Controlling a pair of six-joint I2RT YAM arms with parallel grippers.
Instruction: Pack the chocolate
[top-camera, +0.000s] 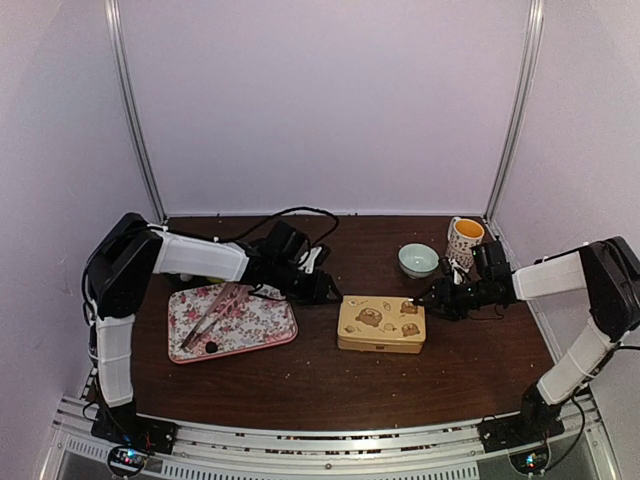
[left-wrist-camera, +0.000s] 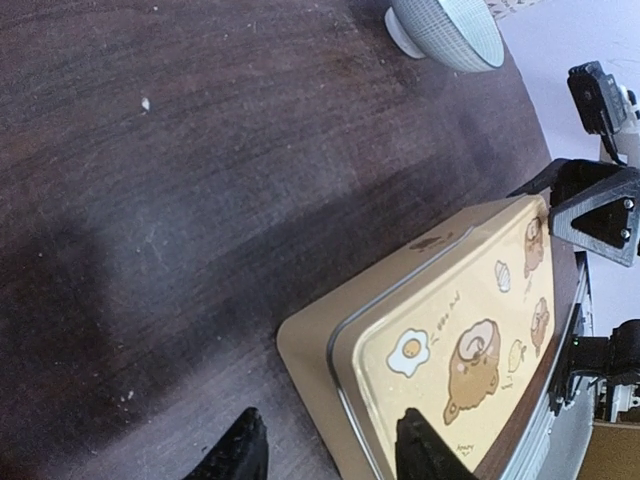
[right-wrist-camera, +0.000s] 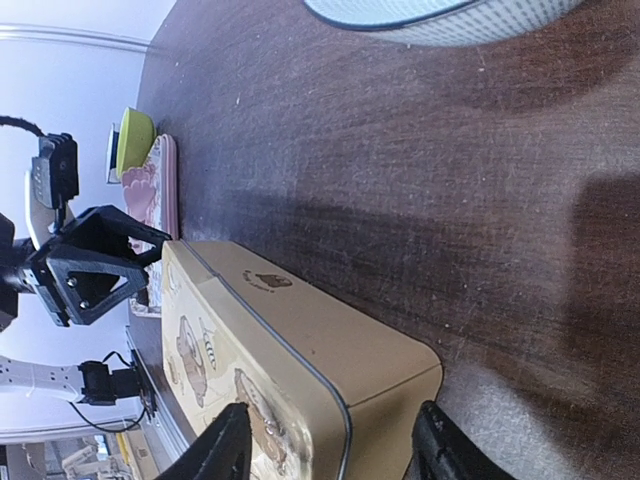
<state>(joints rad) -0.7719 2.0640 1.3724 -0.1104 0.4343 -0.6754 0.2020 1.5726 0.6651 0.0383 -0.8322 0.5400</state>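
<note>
The tin (top-camera: 381, 324) sat lidded at centre, so packing looked about done; the left gripper (top-camera: 322, 288) and right gripper (top-camera: 432, 298) flanked it, spread, empty.

A yellow tin (top-camera: 380, 325) with cartoon bears on its closed lid sits mid-table on the dark wood (top-camera: 300, 385). An arm reaches in from each side, the left gripper (top-camera: 322, 288) just off the tin's far left corner and the right gripper (top-camera: 432, 298) close by its right end. Over to the left lies a floral tray (top-camera: 262, 325) with pink tongs (top-camera: 212, 312) and one small dark lump (top-camera: 211, 347) on it, and behind the tin a pale green bowl (top-camera: 418, 260) stands just beside a patterned mug (top-camera: 465, 240).
</note>
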